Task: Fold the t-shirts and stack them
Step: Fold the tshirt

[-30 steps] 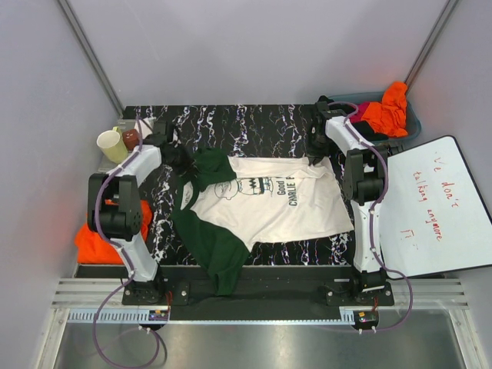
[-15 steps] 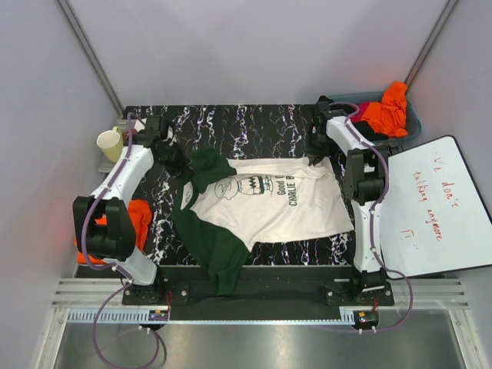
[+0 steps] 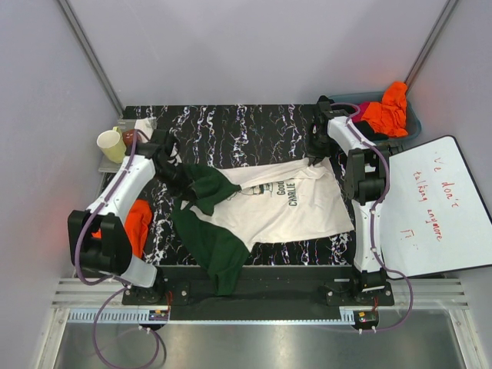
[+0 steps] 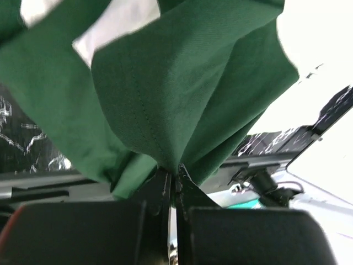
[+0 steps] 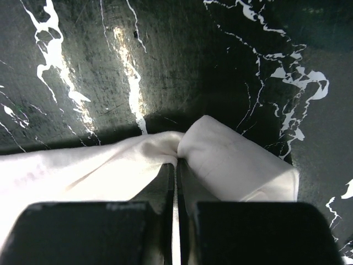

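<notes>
I am holding the left hand (image 4: 175, 176) out over the far left of the bench (image 3: 254, 127), pressed together on the dark green sleeve (image 4: 182, 94), which is bunching in soft folds. The right hand (image 5: 176, 164) is pinching the far-right corner of the cream t-shirt (image 3: 296, 211). The shirt is lying rumpled across the glossy black marbled bench.

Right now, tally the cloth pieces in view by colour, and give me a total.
Cream t-shirt with dark green sleeves, spread on the table: 1
Bright orange cloth heaps, one beside the left arm at, one in the dark bin at: 2
Magenta cloth in the bin: 1
Total: 4; anything black in the bin is too hidden to count.
</notes>
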Robot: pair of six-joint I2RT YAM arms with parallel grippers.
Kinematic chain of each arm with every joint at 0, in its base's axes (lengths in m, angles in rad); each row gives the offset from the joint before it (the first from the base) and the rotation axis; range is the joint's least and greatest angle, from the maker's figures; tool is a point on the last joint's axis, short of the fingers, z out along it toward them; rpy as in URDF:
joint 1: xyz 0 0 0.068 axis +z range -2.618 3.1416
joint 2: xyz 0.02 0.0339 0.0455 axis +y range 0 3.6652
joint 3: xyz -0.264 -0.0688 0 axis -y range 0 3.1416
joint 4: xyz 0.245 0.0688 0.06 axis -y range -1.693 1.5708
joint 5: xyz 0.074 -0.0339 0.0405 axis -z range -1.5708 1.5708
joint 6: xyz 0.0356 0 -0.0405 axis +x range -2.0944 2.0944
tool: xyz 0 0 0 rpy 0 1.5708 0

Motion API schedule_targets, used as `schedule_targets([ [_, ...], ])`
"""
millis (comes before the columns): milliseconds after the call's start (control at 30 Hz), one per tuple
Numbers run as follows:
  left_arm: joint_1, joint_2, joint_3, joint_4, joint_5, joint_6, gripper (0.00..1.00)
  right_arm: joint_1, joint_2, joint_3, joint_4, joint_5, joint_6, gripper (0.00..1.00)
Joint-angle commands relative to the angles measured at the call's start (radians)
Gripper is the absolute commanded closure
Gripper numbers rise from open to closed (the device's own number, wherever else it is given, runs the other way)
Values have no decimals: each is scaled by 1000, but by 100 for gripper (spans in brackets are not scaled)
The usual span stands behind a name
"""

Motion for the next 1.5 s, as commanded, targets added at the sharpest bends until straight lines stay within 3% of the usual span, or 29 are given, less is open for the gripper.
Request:
schedule_targets([
  [0, -6, -70, -114, -142, 30, 44, 54, -5, 20, -47, -18, 17, -18, 100],
  [33, -9, -82, -124, -151, 32, 59, 40, -5, 20, -49, -18, 16, -20, 100],
  [67, -11, -91, -122, -156, 26, 64, 13, -3, 20, -49, -18, 16, -21, 100],
  [100, -11, -101, -94, -164, -11, 68, 4, -3, 20, -47, -18, 16, -20, 100],
  [300, -11, -78, 109, -64, -152, 76, 2, -2, 25, -47, -17, 0, -18, 100],
  [400, -9, 45, 167, 52, -126, 71, 10, -3, 25, -49, -15, -4, -17, 100],
  [600, -21, 373, 316, 109, -94, 114, 20, -3, 14, -55, -17, -15, -21, 100],
  [900, -63, 571, 463, 113, -132, 128, 30, -3, 3, -63, -11, -38, -26, 100],
  [933, -66, 579, 477, 114, -134, 124, 35, -3, 5, -64, -11, -43, -24, 100],
  [1033, -72, 602, 483, 125, -140, 110, 74, -3, 8, -64, -9, -50, -26, 100],
  [1067, -73, 609, 480, 131, -145, 102, 97, -3, 9, -64, -9, -52, -24, 99],
  [1100, -72, 611, 479, 132, -148, 101, 100, -3, 9, -64, -9, -52, -27, 99],
  [1333, -70, 570, 424, 132, -191, 107, 100, -6, 14, -60, -9, -56, -27, 99],
  [1467, -40, 458, 353, 131, -244, 81, 100, -5, 20, -57, -9, -61, -27, 99],
])
